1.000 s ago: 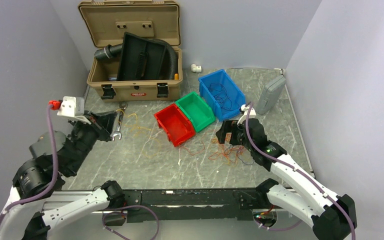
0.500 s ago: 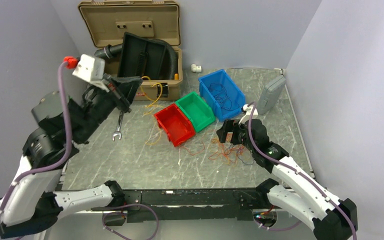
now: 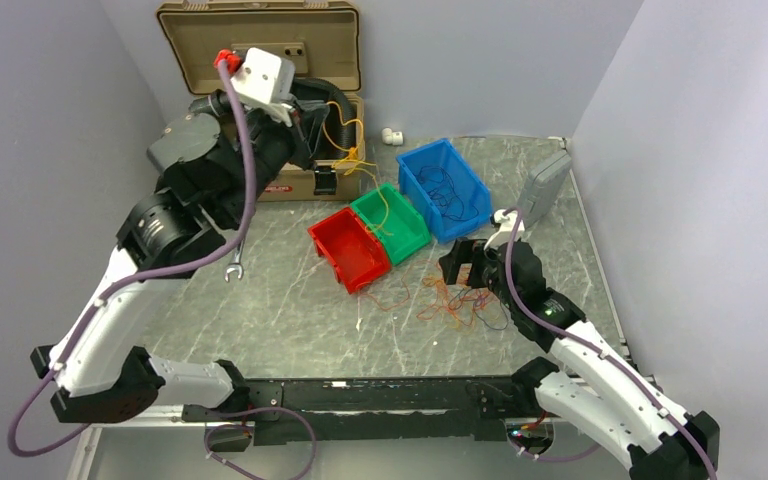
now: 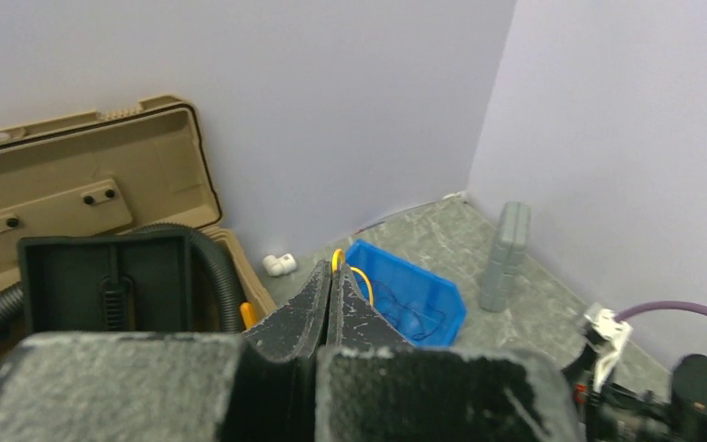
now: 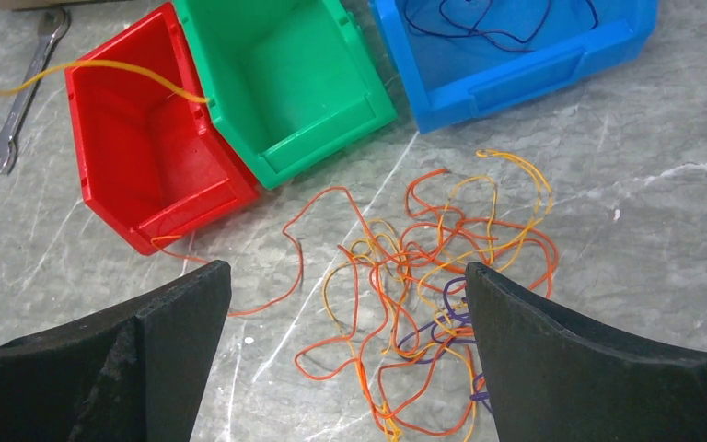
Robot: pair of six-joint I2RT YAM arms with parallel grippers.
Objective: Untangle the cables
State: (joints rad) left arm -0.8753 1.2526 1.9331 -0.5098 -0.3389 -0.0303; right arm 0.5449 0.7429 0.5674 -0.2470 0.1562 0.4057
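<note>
Top external view: the left jaws are raised high in front of the open tan case [image 3: 260, 45] and pressed together on 1 yellow cable [image 3: 356, 155]. This cable hangs from the jaws down towards the green bin [image 3: 412, 245].

Left wrist view: the pinch is confirmed. The yellow strand loops out at the tips of the closed jaws.

Right wrist view: the right jaws are spread wide and hold nothing. They hover above the tangle of cables [image 5: 423, 267], which lies on the desk [image 5: 626, 239] just in front of the 3 bins. The tangle is mostly orange, with some yellow and purple strands. The yellow cable crosses over the red bin [image 5: 193, 198] to the green bin's rim. Dark thin cables [image 5: 479, 18] lie in the blue bin [image 5: 515, 74]. 1 wrench [image 5: 18, 101] lies on the desk left of the red bin.
</note>
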